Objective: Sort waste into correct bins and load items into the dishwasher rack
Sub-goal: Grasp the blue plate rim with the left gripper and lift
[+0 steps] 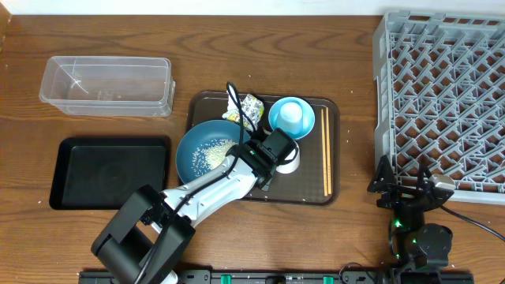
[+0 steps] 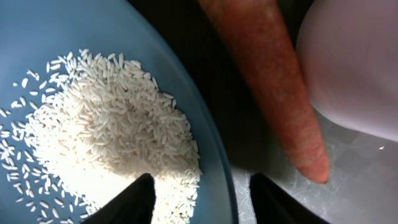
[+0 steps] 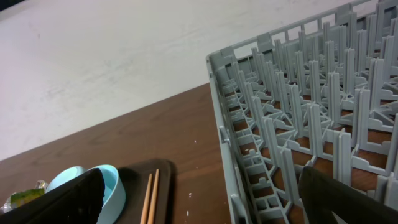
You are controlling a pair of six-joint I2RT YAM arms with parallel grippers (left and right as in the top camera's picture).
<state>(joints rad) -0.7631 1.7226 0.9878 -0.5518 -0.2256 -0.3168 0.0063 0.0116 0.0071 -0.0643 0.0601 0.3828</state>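
Note:
The wide blue bowl (image 1: 201, 151) (image 2: 74, 37) holds loose white rice (image 2: 106, 143) and sits on the brown tray (image 1: 312, 189). My left gripper (image 1: 268, 158) (image 2: 202, 202) is open, low over the bowl's right rim, with one finger over the rice and one over the tray. The orange carrot (image 2: 273, 93) lies just ahead, beside a white cup (image 2: 354, 62) (image 1: 292, 163). The small light-blue bowl (image 1: 291, 115) (image 3: 112, 186) holds a pale round thing. The wrapper (image 1: 251, 106) and chopsticks (image 1: 326, 162) (image 3: 151, 199) lie on the tray. My right gripper (image 1: 406, 193) (image 3: 205, 211) is open by the grey rack (image 1: 442, 95) (image 3: 298, 124).
The clear tub (image 1: 106, 85) stands at the back left and the black tray (image 1: 110, 172) in front of it, both left of the brown tray. The rack fills the right side. A pale wall runs behind the table.

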